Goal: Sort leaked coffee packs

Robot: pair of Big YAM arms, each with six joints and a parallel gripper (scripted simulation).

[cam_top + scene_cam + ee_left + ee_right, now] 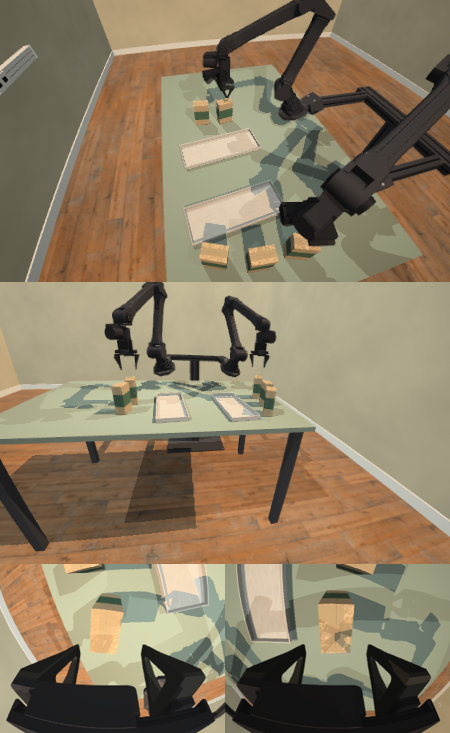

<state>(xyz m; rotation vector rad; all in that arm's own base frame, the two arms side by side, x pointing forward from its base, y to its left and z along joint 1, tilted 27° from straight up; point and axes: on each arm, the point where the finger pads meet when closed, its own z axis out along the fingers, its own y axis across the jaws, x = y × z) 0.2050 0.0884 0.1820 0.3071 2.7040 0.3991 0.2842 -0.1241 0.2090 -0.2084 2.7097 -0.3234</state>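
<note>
Pale green bench top [175, 180] [210, 427] [143, 639] [308, 647] carries two trays [188, 227] [250, 418] [186, 608] [270, 641], with five coffee packs [215, 255] [121, 399] [83, 567] [359, 568] standing outside them. We hold our left gripper [259, 364] [110, 648] and right gripper [228, 95] [127, 368] [336, 648] above separate packs, both with fingers apart.

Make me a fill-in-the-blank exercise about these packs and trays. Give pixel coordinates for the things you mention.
All five packs [225, 111] [121, 399] [106, 632] [336, 628] have a ____ band.
Both trays [210, 150] [170, 409] [177, 583] [264, 620] are ____ of packs.
The left gripper [317, 238] [259, 365] [110, 648] is near a group of ____ packs.
The right gripper [227, 95] [127, 368] [336, 648] is near a group of ____.

Missing words: green; empty; three; two.
</note>
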